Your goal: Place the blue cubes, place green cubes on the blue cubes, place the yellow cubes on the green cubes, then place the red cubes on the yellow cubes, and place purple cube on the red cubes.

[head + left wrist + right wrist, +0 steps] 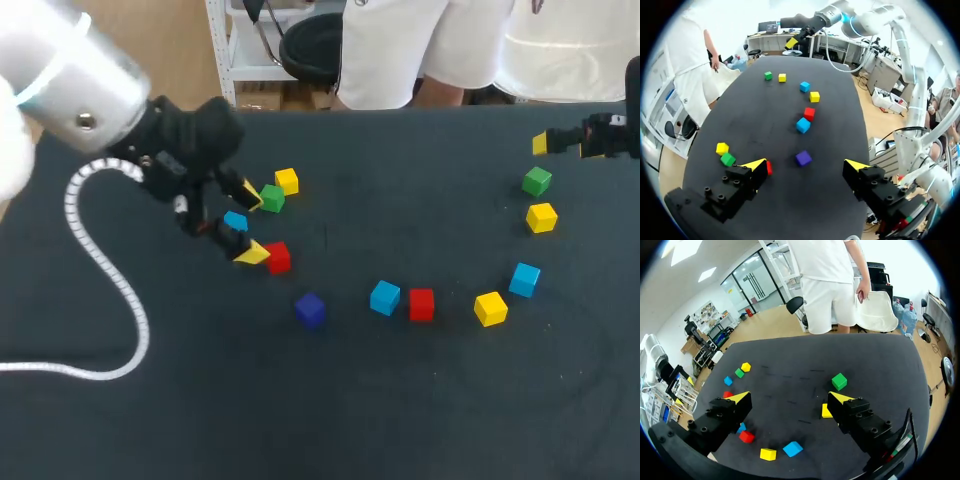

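Left gripper (248, 224): fingers spread wide and gripping nothing, hanging over the left cluster of cubes.
First blue cube (236, 221): from above it lies between the two yellow tips, clear of both. The left wrist view does not show it.
Left red cube (278, 257): just beside the nearer yellow tip. It does not touch the tip.
Left green cube (271, 198): just beside the farther tip, corner to corner with the left yellow cube (287, 181). It and the left red cube flank the first blue cube.
Purple cube (310, 309): alone, near the left red cube. In the left wrist view it lies ahead of the open fingers.
Middle blue cube (385, 297): beside the middle red cube (421, 304), with a narrow gap between them.
Front yellow cube (490, 308): near the right blue cube (524, 279), not touching it.
Right gripper (790, 399): fingers wide apart and empty, above the table's far right part.
Right yellow cube (541, 217): in the right wrist view, partly hidden behind one finger.
Right green cube (537, 181): ahead of that same finger, near the right yellow cube but apart from it.
Look of the cubes: small, plain, solid-coloured blocks, each resting singly on the table.
Table (400, 430): dark and matte.
White ringed cable (120, 290): runs from the left arm and loops over the table's left side.
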Action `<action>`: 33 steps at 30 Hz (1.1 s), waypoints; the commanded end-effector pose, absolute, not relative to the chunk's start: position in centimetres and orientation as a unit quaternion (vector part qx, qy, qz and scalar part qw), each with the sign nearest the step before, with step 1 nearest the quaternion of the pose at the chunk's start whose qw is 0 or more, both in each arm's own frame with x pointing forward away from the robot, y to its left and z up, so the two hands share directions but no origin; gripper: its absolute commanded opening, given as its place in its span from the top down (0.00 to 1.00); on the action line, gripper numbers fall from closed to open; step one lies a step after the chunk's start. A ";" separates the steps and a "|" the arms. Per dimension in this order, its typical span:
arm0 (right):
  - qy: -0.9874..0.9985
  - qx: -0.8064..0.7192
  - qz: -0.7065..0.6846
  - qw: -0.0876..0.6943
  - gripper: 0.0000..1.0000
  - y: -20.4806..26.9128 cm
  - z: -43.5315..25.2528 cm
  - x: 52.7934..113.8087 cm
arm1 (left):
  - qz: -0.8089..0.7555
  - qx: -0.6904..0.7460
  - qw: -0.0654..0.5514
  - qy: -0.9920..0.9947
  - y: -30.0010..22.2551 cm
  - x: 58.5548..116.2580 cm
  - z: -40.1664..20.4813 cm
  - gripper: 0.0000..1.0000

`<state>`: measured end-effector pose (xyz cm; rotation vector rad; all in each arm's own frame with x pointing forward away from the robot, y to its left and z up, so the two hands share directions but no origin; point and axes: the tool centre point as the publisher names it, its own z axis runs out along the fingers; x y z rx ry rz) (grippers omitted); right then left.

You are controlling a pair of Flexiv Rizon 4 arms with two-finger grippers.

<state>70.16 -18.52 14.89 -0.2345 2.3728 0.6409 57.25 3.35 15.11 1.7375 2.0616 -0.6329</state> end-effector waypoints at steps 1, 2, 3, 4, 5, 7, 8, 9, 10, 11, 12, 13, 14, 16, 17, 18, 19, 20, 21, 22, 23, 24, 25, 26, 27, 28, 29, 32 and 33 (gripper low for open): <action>0.907 -0.089 0.244 0.330 0.00 -18.5 14.9 70.1 | -0.218 0.623 0.169 0.732 2.0 56.8 15.2 0.00; 0.907 -0.089 0.244 0.330 0.00 -18.5 14.9 70.1 | -0.223 0.625 0.169 0.729 1.8 56.6 15.3 0.00; 0.907 -0.089 0.244 0.330 0.00 -18.5 14.9 70.1 | -0.224 0.627 0.171 0.727 1.5 56.4 15.4 0.00; 0.907 -0.089 0.244 0.330 0.00 -18.5 14.9 70.1 | -0.226 0.628 0.175 0.723 1.3 56.4 15.5 0.00; 0.907 -0.089 0.244 0.330 0.00 -18.5 14.9 70.1 | -0.231 0.629 0.178 0.721 1.1 56.3 15.5 0.00; 0.907 -0.089 0.244 0.330 0.00 -18.5 14.9 70.1 | -0.233 0.629 0.180 0.719 0.7 56.4 15.4 0.00; 0.907 -0.089 0.244 0.330 0.00 -18.5 14.9 70.1 | -0.239 0.627 0.181 0.719 0.6 56.5 15.4 0.00; 0.907 -0.089 0.244 0.330 0.00 -18.5 14.9 70.1 | -0.243 0.627 0.180 0.718 0.5 56.6 15.3 0.00; 0.907 -0.089 0.244 0.330 0.00 -18.5 14.9 70.1 | -0.244 0.621 0.176 0.723 0.5 56.7 15.1 0.00; 0.907 -0.089 0.244 0.330 0.00 -18.5 14.9 70.1 | -0.254 0.612 0.175 0.729 0.6 56.9 14.9 0.00; 0.907 -0.089 0.244 0.330 0.00 -18.5 14.9 70.1 | -0.260 0.596 0.184 0.737 1.1 57.2 14.9 0.00; 0.907 -0.089 0.244 0.330 0.00 -18.5 14.9 70.1 | -0.260 0.596 0.184 0.737 1.1 57.2 14.9 0.00; 0.907 -0.089 0.244 0.330 0.00 -18.5 14.9 70.1 | -0.260 0.596 0.184 0.737 1.1 57.2 14.9 0.00; 0.907 -0.089 0.244 0.330 0.00 -18.5 14.9 70.1 | -0.260 0.596 0.184 0.737 1.1 57.2 14.9 0.00; 0.907 -0.089 0.244 0.330 0.00 -18.5 14.9 70.1 | -0.260 0.596 0.184 0.737 1.1 57.2 14.9 0.00; 0.907 -0.089 0.244 0.330 0.00 -18.5 14.9 70.1 | -0.260 0.596 0.184 0.737 1.1 57.2 14.9 0.00; 0.907 -0.089 0.244 0.330 0.00 -18.5 14.9 70.1 | -0.260 0.596 0.184 0.737 1.1 57.2 14.9 0.00; 0.907 -0.089 0.244 0.330 0.00 -18.5 14.9 70.1 | -0.260 0.596 0.184 0.737 1.1 57.2 14.9 0.00; 0.907 -0.089 0.244 0.330 0.00 -18.5 14.9 70.1 | -0.260 0.596 0.184 0.737 1.1 57.2 14.9 0.00; 0.907 -0.089 0.244 0.330 0.00 -18.5 14.9 70.1 | -0.260 0.596 0.184 0.737 1.1 57.2 14.9 0.00; 0.907 -0.089 0.244 0.330 0.00 -18.5 14.9 70.1 | -0.260 0.596 0.184 0.737 1.1 57.2 14.9 0.00; 0.907 -0.089 0.244 0.330 0.00 -18.5 14.9 70.1 | -0.260 0.596 0.184 0.737 1.1 57.2 14.9 0.00; 0.907 -0.089 0.244 0.330 0.00 -18.5 14.9 70.1 | -0.260 0.596 0.184 0.737 1.1 57.2 14.9 0.00; 0.907 -0.089 0.244 0.330 0.00 -18.5 14.9 70.1 | -0.260 0.596 0.184 0.737 1.1 57.2 14.9 0.00; 0.907 -0.089 0.244 0.330 0.00 -18.5 14.9 70.1 | -0.260 0.596 0.184 0.737 1.1 57.2 14.9 0.00; 0.907 -0.089 0.244 0.330 0.00 -18.5 14.9 70.1 | -0.260 0.596 0.184 0.737 1.1 57.2 14.9 0.00; 0.907 -0.089 0.244 0.330 0.00 -18.5 14.9 70.1 | -0.260 0.596 0.184 0.737 1.1 57.2 14.9 0.00; 0.907 -0.089 0.244 0.330 0.00 -18.5 14.9 70.1 | -0.260 0.596 0.184 0.737 1.1 57.2 14.9 0.00; 0.907 -0.089 0.244 0.330 0.00 -18.5 14.9 70.1 | -0.246 0.618 0.196 0.721 0.4 56.9 14.8 0.00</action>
